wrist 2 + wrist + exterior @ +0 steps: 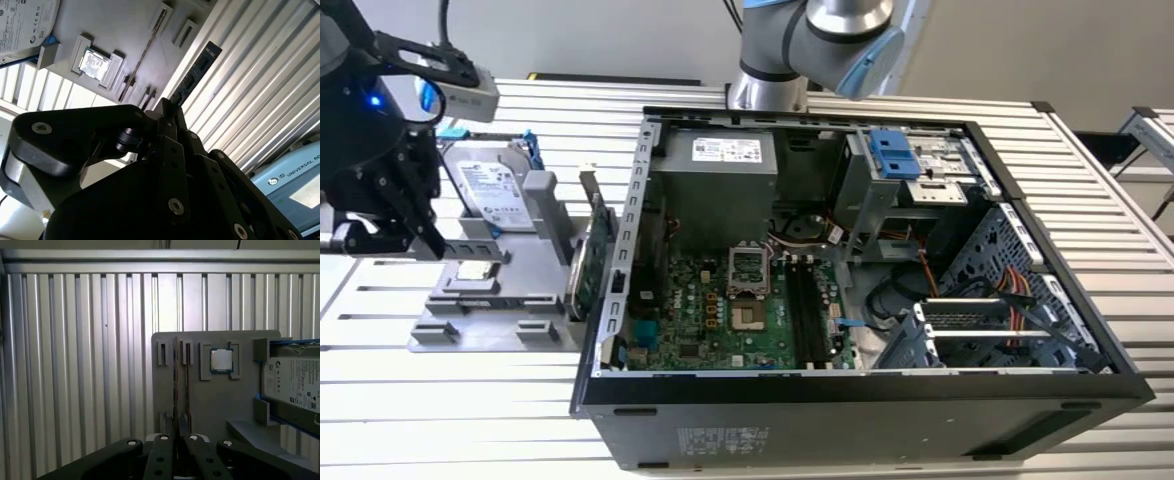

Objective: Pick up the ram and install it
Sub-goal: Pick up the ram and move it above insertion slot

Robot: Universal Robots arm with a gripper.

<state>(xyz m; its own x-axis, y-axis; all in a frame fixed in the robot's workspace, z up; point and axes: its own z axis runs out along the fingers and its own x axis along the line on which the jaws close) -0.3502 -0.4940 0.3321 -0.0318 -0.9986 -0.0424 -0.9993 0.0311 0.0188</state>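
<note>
The ram [196, 71] is a thin dark stick with chips along it, sticking out from between my black fingers [167, 150]. My gripper [172, 107] is shut on its lower end. In the first wrist view the ram [175, 382] shows edge-on, rising from the gripper [178, 437] in front of the grey parts holder [210, 410]. In the exterior view my gripper [387, 235] hangs at the far left, above the outer end of that holder [487, 320], well away from the open computer case [854, 260].
On the holder sit a silver hard drive with blue clips [494, 190] and a small square processor [221, 360]. A green expansion card [594, 260] stands against the case wall. The motherboard [720, 320] has long dark slots [807, 320]. Ribbed metal table [75, 365] all around.
</note>
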